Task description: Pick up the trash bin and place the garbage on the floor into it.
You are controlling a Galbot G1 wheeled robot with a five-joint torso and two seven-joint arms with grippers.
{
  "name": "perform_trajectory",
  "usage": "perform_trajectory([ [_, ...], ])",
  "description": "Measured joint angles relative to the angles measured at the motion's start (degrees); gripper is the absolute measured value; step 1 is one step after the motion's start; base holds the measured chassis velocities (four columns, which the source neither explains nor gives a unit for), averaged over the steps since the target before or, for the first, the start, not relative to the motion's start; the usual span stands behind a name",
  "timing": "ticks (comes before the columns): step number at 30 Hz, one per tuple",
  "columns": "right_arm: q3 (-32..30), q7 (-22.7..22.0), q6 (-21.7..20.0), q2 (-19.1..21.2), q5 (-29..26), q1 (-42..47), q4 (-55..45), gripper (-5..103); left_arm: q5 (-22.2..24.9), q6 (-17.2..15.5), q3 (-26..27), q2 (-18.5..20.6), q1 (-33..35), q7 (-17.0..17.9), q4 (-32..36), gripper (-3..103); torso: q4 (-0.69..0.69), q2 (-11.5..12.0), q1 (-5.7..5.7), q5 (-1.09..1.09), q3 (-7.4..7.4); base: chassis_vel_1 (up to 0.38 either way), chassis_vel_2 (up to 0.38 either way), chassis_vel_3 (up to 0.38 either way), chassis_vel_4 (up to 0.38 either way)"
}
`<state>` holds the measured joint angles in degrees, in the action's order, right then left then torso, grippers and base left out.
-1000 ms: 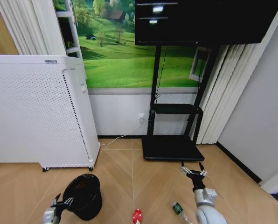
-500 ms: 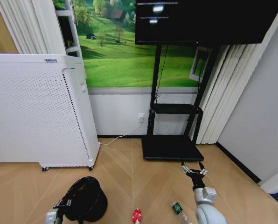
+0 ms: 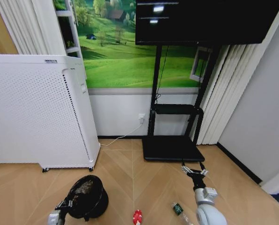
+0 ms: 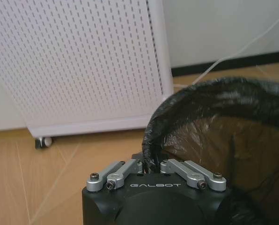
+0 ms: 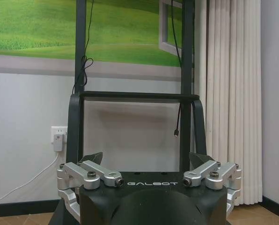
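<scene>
The trash bin (image 3: 89,197), a small black mesh basket with a black liner, is on the left, in front of the white appliance. My left gripper (image 3: 69,205) is shut on the bin's near rim; in the left wrist view the fingers of the left gripper (image 4: 151,165) pinch the liner edge of the trash bin (image 4: 223,136). A crushed red-and-white piece of garbage (image 3: 137,217) lies on the floor at the lower middle. A small green bottle (image 3: 178,208) lies to its right, just left of my right arm. My right gripper (image 3: 194,171) hangs open over bare floor, and the right gripper (image 5: 149,161) holds nothing.
A tall white perforated appliance (image 3: 36,112) on castors stands at the left, close behind the bin. A black TV stand (image 3: 173,147) with a flat base sits against the wall ahead. A white cable (image 3: 123,137) runs along the wall's foot. Wood floor lies open between the arms.
The bin has shifted a little to the right with my left gripper, and its opening now faces up more. The right arm has not moved.
</scene>
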<state>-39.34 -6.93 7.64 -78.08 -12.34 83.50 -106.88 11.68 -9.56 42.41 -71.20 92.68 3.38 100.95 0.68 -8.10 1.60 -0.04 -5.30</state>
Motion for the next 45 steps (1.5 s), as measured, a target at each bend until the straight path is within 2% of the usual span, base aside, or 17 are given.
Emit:
perform_trajectory([
  [3, 0.0, -0.1, 0.0, 0.0, 0.2, 0.0, 0.1, 100, -0.3, 0.0, 0.7, 0.3, 0.5, 0.8, 3.9, 6, -0.01, 0.0, 0.0, -0.01, 0.0, 0.0, 0.0, 0.0, 0.0],
  [6, 0.0, -0.2, 0.0, 0.1, 0.3, 0.0, 0.4, 100, -0.3, 0.4, 1.6, 0.7, 0.8, 1.4, 7.3, 6, -0.02, 0.0, 0.0, 0.06, 0.01, 0.0, 0.0, 0.0, 0.0],
  [13, 0.2, -0.9, -0.4, 0.4, -0.1, 0.8, 0.9, 100, -0.2, 0.6, 2.5, 1.7, 3.4, 1.4, 14.6, 6, 0.01, 0.0, 0.0, 0.04, 0.02, 0.0, 0.0, 0.0, 0.0],
  [18, 0.1, -1.5, -2.1, 0.4, -1.6, 1.9, 0.6, 100, -0.3, 0.4, 2.9, 2.2, 7.1, 1.4, 19.2, 6, -0.02, 0.0, 0.0, 0.04, 0.02, 0.0, 0.0, 0.0, 0.0],
  [20, -0.3, -1.5, -4.2, 0.7, -1.8, 3.2, -0.1, 100, -0.4, 0.4, 3.5, 2.5, 9.1, 1.4, 21.0, 6, -0.02, 0.0, 0.0, 0.05, 0.02, 0.0, 0.0, 0.0, 0.0],
  [21, -0.3, -1.5, -4.2, 0.7, -1.8, 3.2, -0.1, 100, -0.4, 0.4, 3.5, 2.5, 9.1, 1.4, 21.0, 6, -0.02, 0.0, 0.0, 0.05, 0.02, 0.0, 0.0, 0.0, 0.0],
  [24, -1.1, -1.8, -11.2, 2.0, -2.9, 5.8, -2.2, 100, -0.5, 0.4, 4.3, 3.1, 10.3, 1.4, 21.7, 6, 0.0, 0.0, -0.01, 0.04, 0.02, 0.0, 0.0, 0.0, 0.0],
  [30, -2.4, -1.3, -15.2, 3.3, -4.4, 7.2, -4.2, 100, -0.2, 0.6, 4.9, 3.2, 10.4, 1.3, 21.9, 6, 0.0, 0.0, -0.01, 0.04, 0.02, 0.0, 0.0, 0.0, 0.0],
  [45, -2.2, -1.2, -13.1, 1.7, -4.7, 6.4, -4.3, 100, 1.2, 2.0, 6.7, 3.5, 11.1, 0.8, 20.9, 6, -0.01, 0.0, -0.01, 0.05, 0.01, 0.012, 0.016, -0.012, -0.021],
])
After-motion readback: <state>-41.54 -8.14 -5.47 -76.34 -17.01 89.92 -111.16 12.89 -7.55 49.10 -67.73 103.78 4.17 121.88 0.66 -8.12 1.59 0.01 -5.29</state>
